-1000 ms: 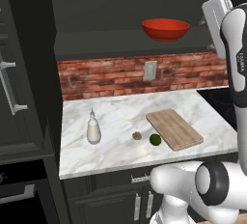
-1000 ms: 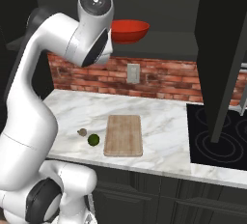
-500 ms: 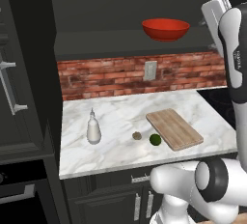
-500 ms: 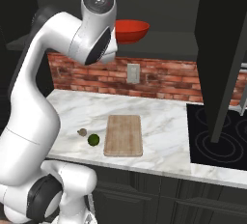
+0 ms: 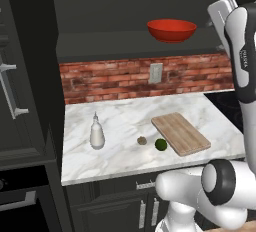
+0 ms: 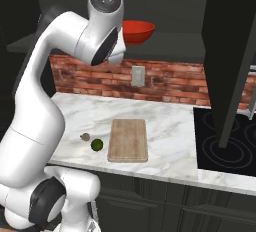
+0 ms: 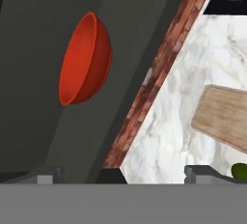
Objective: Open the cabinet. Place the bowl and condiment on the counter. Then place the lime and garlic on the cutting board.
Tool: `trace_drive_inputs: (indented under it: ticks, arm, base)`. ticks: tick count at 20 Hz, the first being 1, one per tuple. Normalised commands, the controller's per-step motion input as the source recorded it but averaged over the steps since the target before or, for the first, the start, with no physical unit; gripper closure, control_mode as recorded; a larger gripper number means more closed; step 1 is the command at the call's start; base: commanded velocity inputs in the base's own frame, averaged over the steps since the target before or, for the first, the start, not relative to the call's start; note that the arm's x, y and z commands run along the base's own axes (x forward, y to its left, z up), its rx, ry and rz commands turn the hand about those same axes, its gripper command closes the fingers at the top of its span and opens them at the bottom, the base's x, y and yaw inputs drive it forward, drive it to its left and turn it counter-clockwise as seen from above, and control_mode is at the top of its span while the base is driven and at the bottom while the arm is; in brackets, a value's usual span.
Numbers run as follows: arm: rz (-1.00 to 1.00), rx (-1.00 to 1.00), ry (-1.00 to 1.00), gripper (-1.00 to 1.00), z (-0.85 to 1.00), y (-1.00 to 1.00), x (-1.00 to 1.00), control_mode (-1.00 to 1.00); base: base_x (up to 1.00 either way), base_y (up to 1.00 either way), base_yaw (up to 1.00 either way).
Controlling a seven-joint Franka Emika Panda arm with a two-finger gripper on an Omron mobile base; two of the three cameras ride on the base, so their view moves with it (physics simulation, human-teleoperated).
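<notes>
1. The round red bowl [image 5: 171, 30] looks glossy and smooth, like glazed ceramic or plastic.
2. The white-grey veined marble counter [image 5: 120, 121] is polished, with a pale edge.
3. The rectangular light-brown cutting board [image 5: 180, 133] is matt wood with visible grain.
4. The red brick backsplash [image 5: 110, 78] looks rough.
5. The white pear-shaped squeeze bottle [image 5: 96, 132] looks like smooth plastic.

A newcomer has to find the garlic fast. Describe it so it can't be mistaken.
Start at the marble counter below the brick wall and find the wooden cutting board. Just off its near left corner lie two small round things, close together. The garlic is the smaller, brownish-grey one, left of the dark green lime.
</notes>
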Motion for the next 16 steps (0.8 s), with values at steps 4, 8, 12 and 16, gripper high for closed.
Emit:
trace_drive_inputs:
  ticks: [4,8,12,16]
  arm:
    - [0.02,-0.05,0.00,-1.00,-0.13,-0.01,0.07,-1.00]
    - [0.03,-0.04,0.00,-1.00,-0.08,0.00,0.01,-1.00]
    - [0.02,0.00,0.00,-1.00,0.00,0.00,0.06,-1.00]
    - [0.01,0.00,0.00,-1.00,0.00,0.00,0.11,-1.00]
  base:
    - [0.00,0.00,0.00]
    - [0.00,0.00,0.00]
    - [0.00,0.00,0.00]
    - [0.00,0.00,0.00]
